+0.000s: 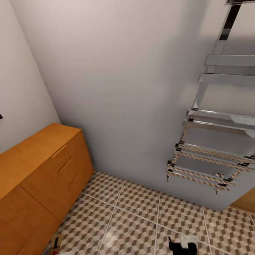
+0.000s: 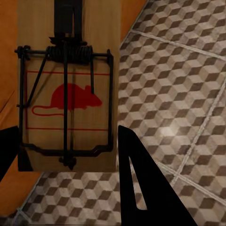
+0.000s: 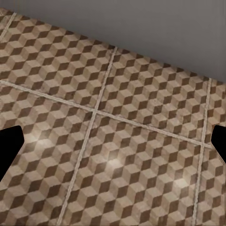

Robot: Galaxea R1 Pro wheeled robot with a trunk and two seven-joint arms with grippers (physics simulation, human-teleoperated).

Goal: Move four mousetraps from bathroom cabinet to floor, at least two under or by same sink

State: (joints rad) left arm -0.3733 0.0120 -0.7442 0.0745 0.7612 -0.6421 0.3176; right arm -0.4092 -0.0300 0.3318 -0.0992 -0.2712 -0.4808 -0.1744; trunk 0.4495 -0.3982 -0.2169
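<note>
Left gripper [image 2: 70, 155] jaws grip a mousetrap [image 2: 68, 94] beside the cabinet [image 1: 39, 170]; right gripper [image 3: 113, 141] jaws open above floor [image 3: 113, 122].

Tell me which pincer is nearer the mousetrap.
Left. The left pincer has its fingers either side of the mousetrap, beside the cabinet. The right pincer hangs open over bare bathroom floor, well away from it.
</note>
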